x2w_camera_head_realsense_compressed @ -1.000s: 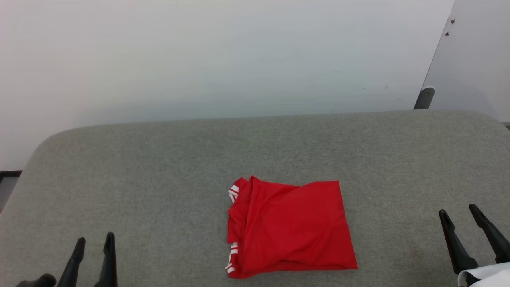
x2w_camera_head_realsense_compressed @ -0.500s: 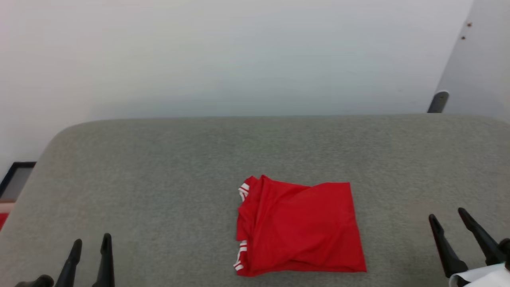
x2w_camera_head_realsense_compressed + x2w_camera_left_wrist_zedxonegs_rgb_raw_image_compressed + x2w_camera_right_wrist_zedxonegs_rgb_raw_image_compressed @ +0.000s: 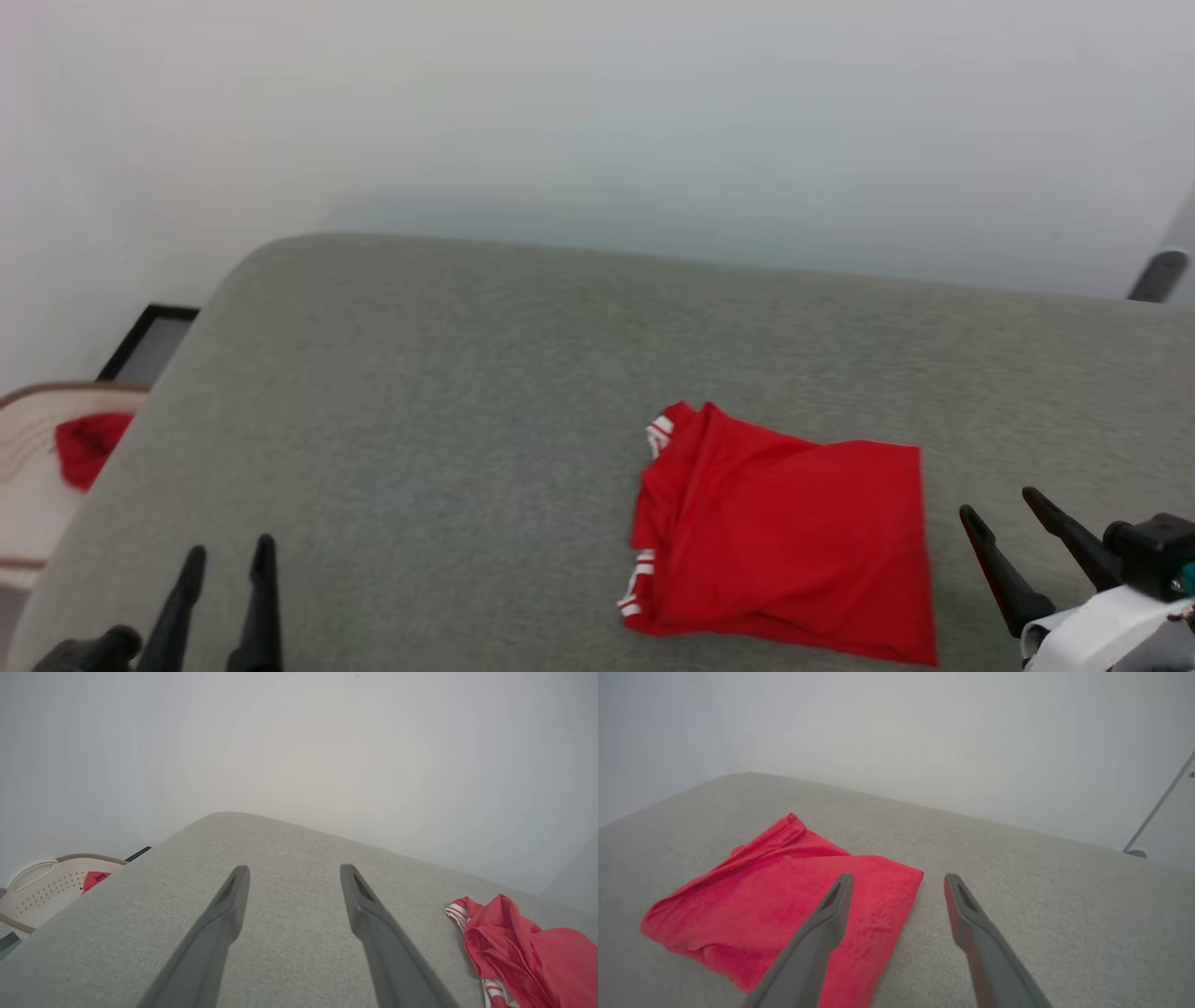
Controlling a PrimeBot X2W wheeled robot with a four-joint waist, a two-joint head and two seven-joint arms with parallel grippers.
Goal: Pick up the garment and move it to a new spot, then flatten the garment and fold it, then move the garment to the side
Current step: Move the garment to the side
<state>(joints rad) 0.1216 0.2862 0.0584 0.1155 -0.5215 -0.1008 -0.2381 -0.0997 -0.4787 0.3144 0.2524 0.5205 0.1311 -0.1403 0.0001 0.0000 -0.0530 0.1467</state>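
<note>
Compared with one second earlier, the right gripper (image 3: 997, 502) has drawn in toward the garment (image 3: 794, 551): its two dark fingers now stand just beside the cloth's right edge, where a broad strip of bare surface lay between them before. Over the same interval the head camera has swung left, so the whole scene sits further right in the head view and a basket has come into view at the left edge.

Right gripper: fingers spread wide, nothing between them. In the right wrist view one finger crosses the garment's near corner; whether it touches cannot be told.

Left gripper (image 3: 231, 547): at the lower left of the head view, fingers apart and empty, above bare surface and well apart from the garment.

Garment: bright red, folded into a rough rectangle with a few loose creases. It lies flat on the grey fabric surface (image 3: 420, 420), right of centre in the head view and toward the near edge. Red-and-white striped trim shows at two places along its left side.

Surroundings: the surface has rounded far corners and ends against a plain pale wall (image 3: 560, 121). The cream basket (image 3: 23, 411) stands beyond the surface's left side, with a small red cloth (image 3: 86, 446) inside it.
</note>
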